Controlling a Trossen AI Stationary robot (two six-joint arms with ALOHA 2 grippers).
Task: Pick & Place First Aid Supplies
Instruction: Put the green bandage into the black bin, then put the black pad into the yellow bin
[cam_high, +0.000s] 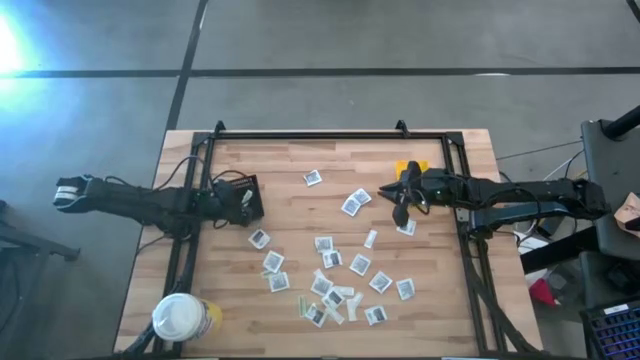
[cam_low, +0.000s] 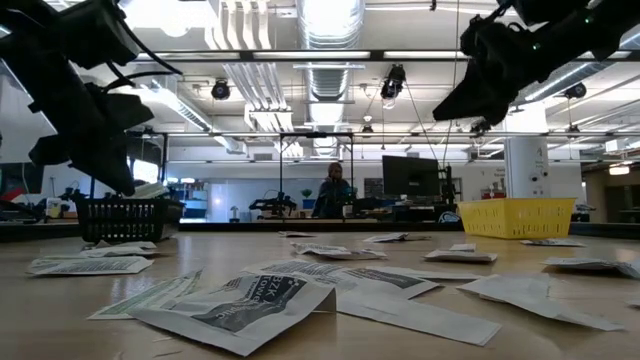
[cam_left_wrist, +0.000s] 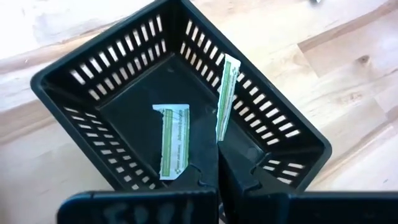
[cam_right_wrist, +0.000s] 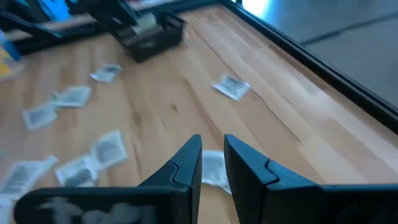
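Left pincer (cam_left_wrist: 217, 163) pinches a narrow strip (cam_left_wrist: 227, 96) above the black basket (cam_left_wrist: 93, 68), mid-left in the overhead frame; right pincer (cam_right_wrist: 212, 163) hangs narrowly parted over the desk (cam_right_wrist: 186, 93)

No text can be read for certain. The nearest packet (cam_low: 240, 300) on the table (cam_low: 500, 340) in the low view carries dark print, but its letters cannot be made out. The two narrow strips (cam_left_wrist: 171, 143) in the black tray (cam_left_wrist: 87, 81) show fine green print, too small to read. White scrawled marks sit on the body behind each claw in the wrist views, also illegible.
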